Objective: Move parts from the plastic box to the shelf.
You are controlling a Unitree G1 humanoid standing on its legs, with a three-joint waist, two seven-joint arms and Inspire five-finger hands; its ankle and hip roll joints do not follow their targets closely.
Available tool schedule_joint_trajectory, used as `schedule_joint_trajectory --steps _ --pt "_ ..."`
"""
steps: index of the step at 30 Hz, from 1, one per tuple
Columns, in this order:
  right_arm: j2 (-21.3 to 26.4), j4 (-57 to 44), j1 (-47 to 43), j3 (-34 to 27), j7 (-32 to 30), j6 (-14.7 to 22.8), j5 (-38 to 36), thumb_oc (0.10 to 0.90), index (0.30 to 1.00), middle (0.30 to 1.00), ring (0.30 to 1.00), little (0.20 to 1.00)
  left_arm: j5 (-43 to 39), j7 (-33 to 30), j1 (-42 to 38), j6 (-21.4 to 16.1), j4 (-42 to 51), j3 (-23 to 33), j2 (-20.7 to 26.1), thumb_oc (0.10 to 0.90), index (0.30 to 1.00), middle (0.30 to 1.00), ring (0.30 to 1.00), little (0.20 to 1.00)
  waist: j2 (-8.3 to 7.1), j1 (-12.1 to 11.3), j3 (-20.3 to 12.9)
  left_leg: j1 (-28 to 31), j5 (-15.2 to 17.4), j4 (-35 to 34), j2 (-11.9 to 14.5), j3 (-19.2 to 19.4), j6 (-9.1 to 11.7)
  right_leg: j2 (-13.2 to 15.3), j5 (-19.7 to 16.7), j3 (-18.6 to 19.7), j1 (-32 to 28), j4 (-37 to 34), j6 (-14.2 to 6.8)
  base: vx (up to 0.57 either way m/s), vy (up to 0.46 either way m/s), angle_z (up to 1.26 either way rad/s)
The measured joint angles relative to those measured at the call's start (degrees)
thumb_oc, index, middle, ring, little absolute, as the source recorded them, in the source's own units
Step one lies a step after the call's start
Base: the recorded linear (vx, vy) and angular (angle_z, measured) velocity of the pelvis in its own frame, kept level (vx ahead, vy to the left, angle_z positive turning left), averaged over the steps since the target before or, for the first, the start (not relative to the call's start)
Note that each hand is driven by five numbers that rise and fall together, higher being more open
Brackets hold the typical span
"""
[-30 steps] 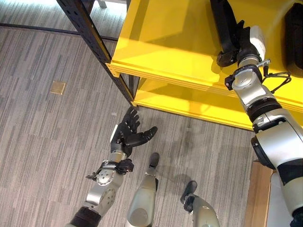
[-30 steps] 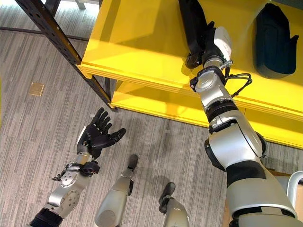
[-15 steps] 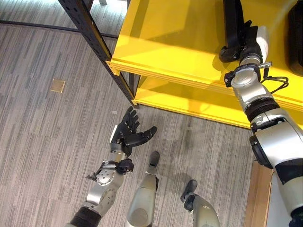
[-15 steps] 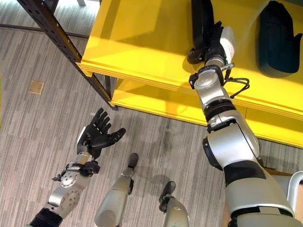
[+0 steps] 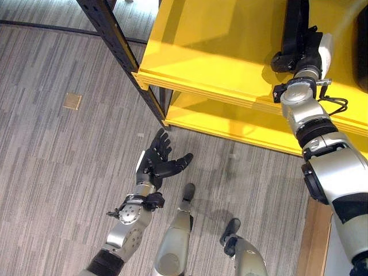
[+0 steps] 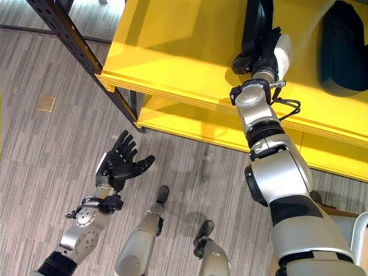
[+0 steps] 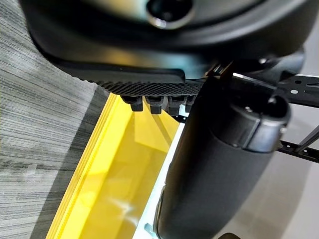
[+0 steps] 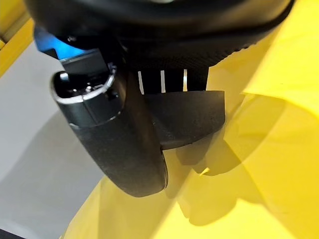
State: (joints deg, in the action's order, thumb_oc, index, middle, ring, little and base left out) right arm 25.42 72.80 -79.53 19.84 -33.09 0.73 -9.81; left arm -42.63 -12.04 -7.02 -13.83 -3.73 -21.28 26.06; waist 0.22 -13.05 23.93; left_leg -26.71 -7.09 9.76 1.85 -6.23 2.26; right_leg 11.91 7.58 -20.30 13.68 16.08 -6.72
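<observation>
A long black part (image 5: pixel 292 26) lies lengthwise on the upper board of the yellow shelf (image 5: pixel 201 52), its near end held in my right hand (image 5: pixel 310 49). The right wrist view shows the thumb (image 8: pixel 119 144) and fingers curled round that part (image 8: pixel 187 119) just above the yellow board. A second dark part (image 6: pixel 342 46) rests farther right on the same board. My left hand (image 5: pixel 158 164) hangs open, palm inward, over the floor in front of the shelf with nothing in it.
A black perforated upright (image 5: pixel 123 57) carries the shelf's left corner. A lower yellow board (image 5: pixel 230 123) sits below the upper one. A small brass plate (image 5: pixel 72 101) is set in the grey floor at left. A wooden edge (image 5: pixel 313 241) shows at lower right.
My right hand has slid a little to the right and deeper onto the shelf, turning the black part more upright in the view. The camera shifted slightly. The left hand stays put.
</observation>
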Motion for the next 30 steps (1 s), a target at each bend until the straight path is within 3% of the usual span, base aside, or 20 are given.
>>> schedule_joint_trajectory --steps 30 --pt "-1.27 0.01 0.19 -1.57 -2.55 -0.01 -0.5 0.4 0.3 0.3 0.3 0.3 0.04 -1.16 -1.06 0.0 0.0 -1.29 0.05 0.9 1.0 1.0 1.0 1.0 0.54 0.49 0.3 -0.26 -0.05 0.93 0.07 0.1 -0.07 0.33 0.51 0.34 0.92 2.17 0.19 0.0 0.0 0.0"
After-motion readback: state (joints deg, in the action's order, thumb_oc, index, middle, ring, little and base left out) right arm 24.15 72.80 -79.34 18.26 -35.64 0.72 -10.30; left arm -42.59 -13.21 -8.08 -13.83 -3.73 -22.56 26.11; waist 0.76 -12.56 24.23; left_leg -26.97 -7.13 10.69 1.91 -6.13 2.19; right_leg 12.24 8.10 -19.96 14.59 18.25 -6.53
